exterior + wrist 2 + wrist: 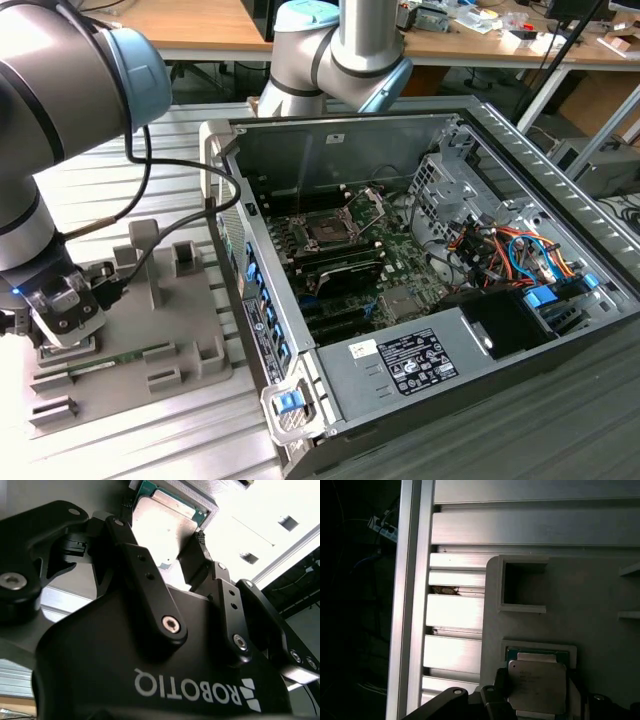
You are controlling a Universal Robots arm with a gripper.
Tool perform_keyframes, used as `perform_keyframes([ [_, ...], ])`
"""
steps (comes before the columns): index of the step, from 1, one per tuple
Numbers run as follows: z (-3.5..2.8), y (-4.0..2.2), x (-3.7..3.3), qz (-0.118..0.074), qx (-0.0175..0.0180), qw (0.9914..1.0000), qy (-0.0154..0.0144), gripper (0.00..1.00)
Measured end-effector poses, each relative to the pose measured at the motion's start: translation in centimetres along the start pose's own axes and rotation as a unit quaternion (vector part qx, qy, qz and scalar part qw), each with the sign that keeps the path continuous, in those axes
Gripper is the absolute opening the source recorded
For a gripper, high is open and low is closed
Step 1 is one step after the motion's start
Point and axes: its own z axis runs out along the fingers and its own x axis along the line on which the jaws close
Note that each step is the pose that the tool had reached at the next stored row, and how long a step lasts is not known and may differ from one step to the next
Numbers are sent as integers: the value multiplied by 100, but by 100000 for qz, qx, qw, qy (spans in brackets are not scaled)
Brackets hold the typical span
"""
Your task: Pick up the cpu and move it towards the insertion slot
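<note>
The cpu [537, 680], a flat square chip with a silvery top and a thin green rim, sits at a square pocket of the grey tray [150, 330] at the exterior view's left. My gripper [65, 320] is down over that pocket. In both wrist views its black fingers [125, 545] stand tight against two opposite sides of the cpu [162, 525], and the gripper [537, 702] is shut on it. The insertion slot [328, 232], a black square socket with its silver frame hinged up, lies on the green board inside the open computer case, well off to the exterior view's right of the gripper.
The case's upright metal wall [240, 250] stands between the tray and the board. A long green memory stick [120, 357] lies in the tray beside the gripper, among raised grey blocks [185, 258]. Drive cage and cables [500, 250] crowd the case's far side. The arm's cable [150, 170] hangs overhead.
</note>
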Motion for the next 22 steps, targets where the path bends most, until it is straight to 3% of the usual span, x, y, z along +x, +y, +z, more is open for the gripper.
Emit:
perform_keyframes([
  [22,-51,2,0,3,-132,100000,-9,55],
])
